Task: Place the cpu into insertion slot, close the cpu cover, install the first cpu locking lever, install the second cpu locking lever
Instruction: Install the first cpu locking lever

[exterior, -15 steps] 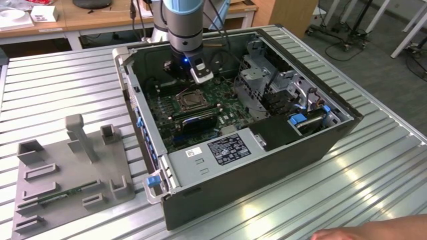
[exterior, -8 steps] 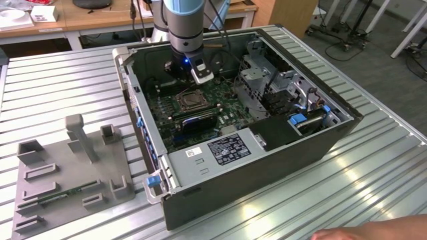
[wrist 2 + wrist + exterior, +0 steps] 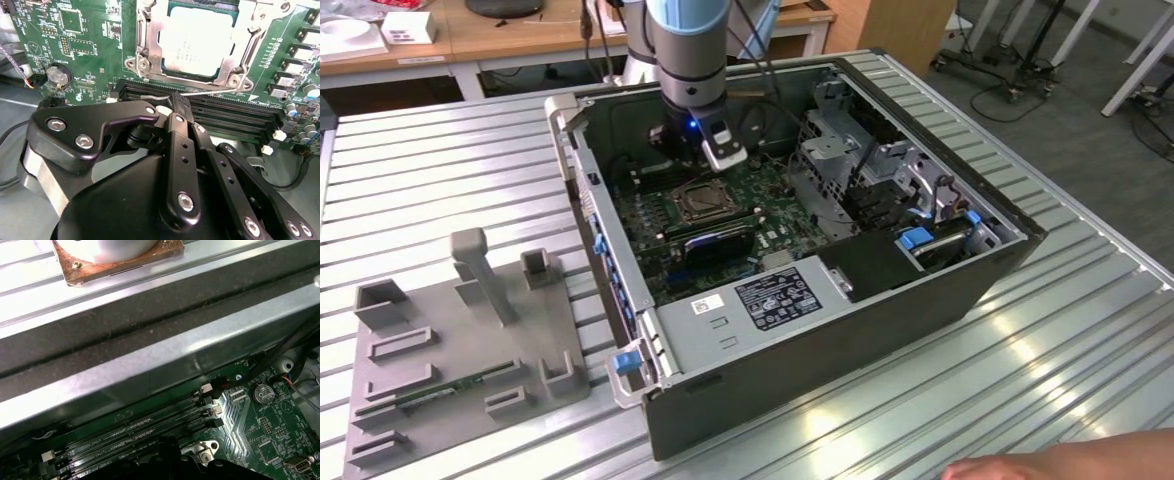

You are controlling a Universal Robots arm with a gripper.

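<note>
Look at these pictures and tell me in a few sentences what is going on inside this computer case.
A robot arm has its gripper down inside an open computer case, just above the memory slots beside the insertion slot. The cpu lies in the slot, and the cpu cover looks lowered around it. A thin locking lever runs along the socket edge nearest the gripper.

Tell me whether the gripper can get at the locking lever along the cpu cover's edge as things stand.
Probably yes. In the second wrist view the gripper sits tip-first right at the thin locking lever, which runs between the cpu cover and the memory slots, with nothing between them.
</note>
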